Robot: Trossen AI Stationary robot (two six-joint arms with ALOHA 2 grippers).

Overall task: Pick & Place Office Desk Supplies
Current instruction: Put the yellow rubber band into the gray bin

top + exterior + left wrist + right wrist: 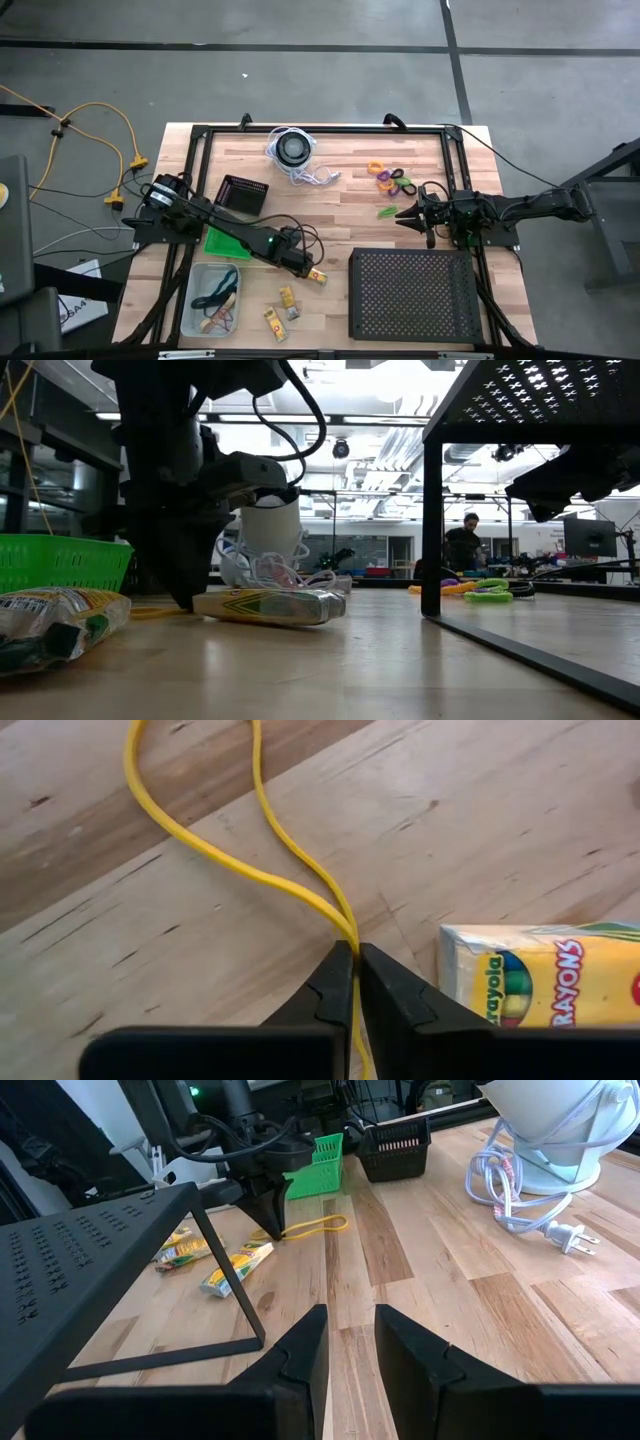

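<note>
My left gripper (304, 264) stands point-down on the wood near the table's middle, shut on a yellow rubber band (215, 850). The band's loop lies flat on the table (318, 1227). A yellow crayon packet (540, 978) (270, 605) lies right beside the fingers. Two more packets (281, 307) lie nearer the table's front edge. Orange, purple, black and green rings (392, 180) sit near the far right, with a green piece (388, 211) close to my right gripper (404, 213). That gripper is open and hovers over bare wood (350, 1335). My left gripper pinches the yellow rubber band between its two fingertips (340, 982), at the end of the loop where both strands run together (349, 932). The fingers come from above, pointing down (268, 1208). The rest of the band lies slack on the table.
A large black perforated tray (412, 295) stands on legs at the near right. A green basket (222, 243) and a black basket (242, 193) sit by the left arm, a clear bin (212, 301) at the near left. A white lamp-like device with white cord (294, 150) is at the far edge.
</note>
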